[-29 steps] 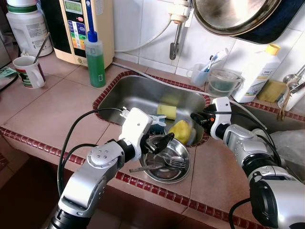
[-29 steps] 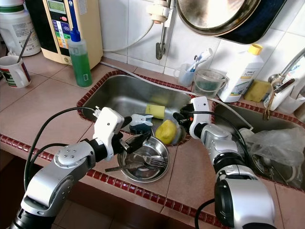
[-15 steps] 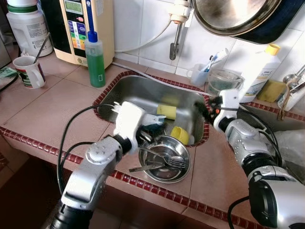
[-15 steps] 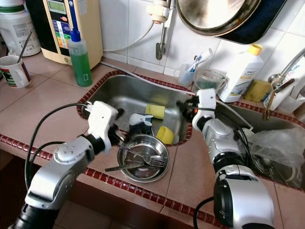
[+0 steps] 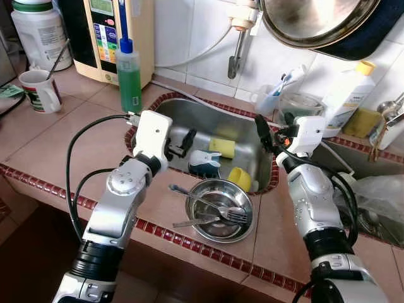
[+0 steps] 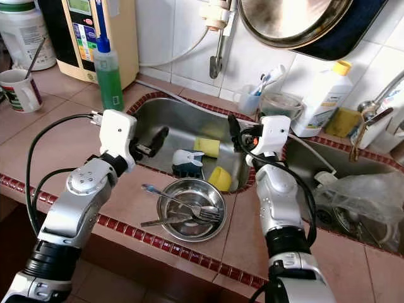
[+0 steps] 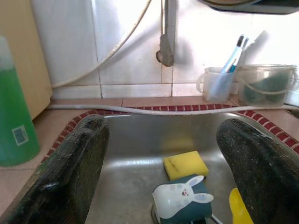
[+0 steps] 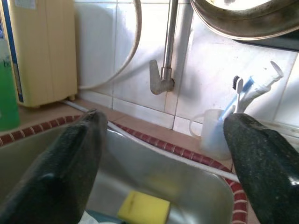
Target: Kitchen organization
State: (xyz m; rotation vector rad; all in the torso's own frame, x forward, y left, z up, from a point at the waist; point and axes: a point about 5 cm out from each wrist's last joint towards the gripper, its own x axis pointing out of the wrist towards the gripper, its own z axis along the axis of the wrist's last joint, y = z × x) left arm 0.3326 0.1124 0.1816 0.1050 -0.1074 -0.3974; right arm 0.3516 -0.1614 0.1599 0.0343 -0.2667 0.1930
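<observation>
Left gripper [image 5: 182, 144]: hanging over the sink's 9 o'clock rim, fingers spread wide and holding nothing; its wrist view is looking between the two black pads [image 7: 70, 172] down into the basin.
Right gripper [image 5: 260, 129]: hovering above the sink's 3 o'clock rim, fingers parted and carrying nothing, pointing toward 12 o'clock.
Sink [image 5: 183, 117]: sitting in the tiled counter [image 5: 57, 145], steel basin edged with red tile.
Yellow sponge [image 7: 185, 164]: lying flat on the basin floor, toward 12 o'clock from the drain.
Bunny cup [image 7: 182, 199]: lying on its side near the basin's middle, just beside the sponge.
Yellow cup [image 5: 239, 178]: lying in the basin at about 5 o'clock, near the right rim.
Steel bowl [image 5: 208, 192]: resting on the counter edge at the sink's 6 o'clock, holding a fork [image 5: 230, 215] and a spoon [image 5: 192, 195] that is sticking out toward 10 o'clock.
Green bottle [image 5: 129, 76]: standing upright on the counter at the sink's 10 o'clock.
Toothbrush cup [image 8: 216, 131]: standing behind the sink at about 1 o'clock.
Mug [image 5: 40, 91]: standing far off at 9 o'clock.
</observation>
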